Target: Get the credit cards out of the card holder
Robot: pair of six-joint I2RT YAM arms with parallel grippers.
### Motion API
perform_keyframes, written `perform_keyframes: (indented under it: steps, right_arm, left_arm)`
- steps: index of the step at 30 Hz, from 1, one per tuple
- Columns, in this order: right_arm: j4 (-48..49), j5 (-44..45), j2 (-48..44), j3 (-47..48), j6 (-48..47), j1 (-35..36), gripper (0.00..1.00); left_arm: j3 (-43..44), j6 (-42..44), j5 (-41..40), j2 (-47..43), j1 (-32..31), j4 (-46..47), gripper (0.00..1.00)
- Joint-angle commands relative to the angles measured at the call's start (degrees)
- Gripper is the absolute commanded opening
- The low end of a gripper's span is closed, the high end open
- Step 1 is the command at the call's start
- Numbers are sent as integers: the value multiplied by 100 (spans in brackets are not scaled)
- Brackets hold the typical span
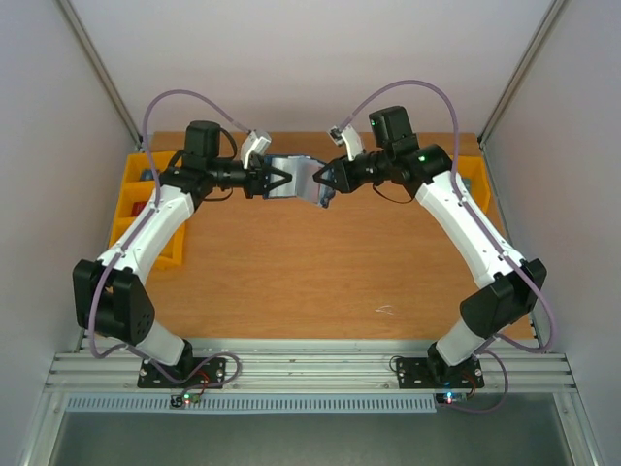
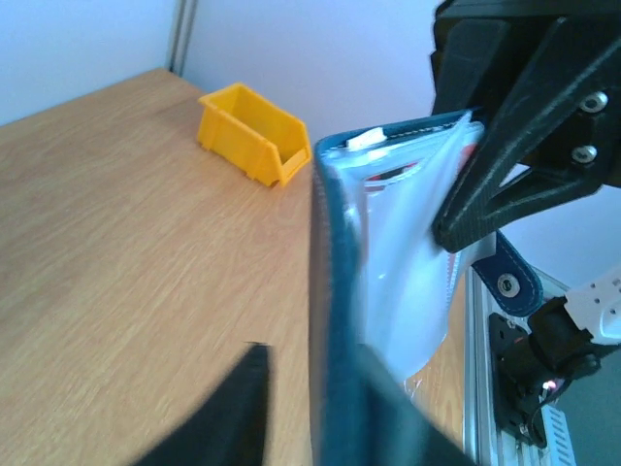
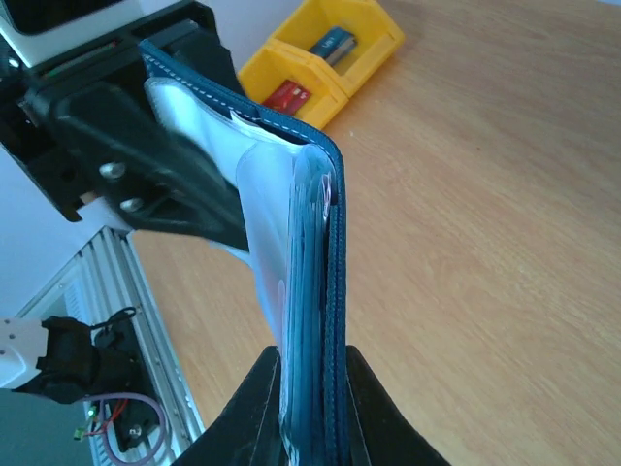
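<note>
Card holder point(image 1: 299, 176) hangs between left pincer point(image 1: 276, 182) and right pincer point(image 1: 324, 181), both gripping it.

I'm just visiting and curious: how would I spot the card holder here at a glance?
Look to the far middle of the wooden table, where both arms meet. Gripped between the left claw and right claw is the card holder: a navy-blue folding wallet with pale pockets, unlike the yellow bins at the edges.

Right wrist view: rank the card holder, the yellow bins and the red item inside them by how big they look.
1. card holder, though it is nearest the camera
2. yellow bins
3. red item
</note>
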Motion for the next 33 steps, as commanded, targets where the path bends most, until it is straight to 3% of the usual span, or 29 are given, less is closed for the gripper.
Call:
perform_keyframes:
  steps: [1, 5, 11, 16, 25, 33]
  right_arm:
    - [719, -286, -323, -295, 219, 85, 4]
    - [1172, -131, -514, -630, 546, 57, 31]
    - [1456, 64, -787, -1035, 849, -33, 44]
    - [1289, -84, -1025, -1174, 763, -235, 53]
    - [916, -33, -1117, -1270, 554, -363, 55]
    - [1378, -150, -942, -1212, 749, -355, 52]
  left_arm:
    - [-252, -234, 497, -305, -86, 741, 3]
    - [-488, -506, 483, -558, -82, 1295, 0]
    - [-951, -1431, 549, -815, -59, 2868, 0]
    - [-1090, -1531, 549, -888, -52, 2980, 0]
    - [-1110, -1560, 647, -869, -56, 3202, 0]
    - [-1149, -1534, 687, -869, -56, 3286, 0]
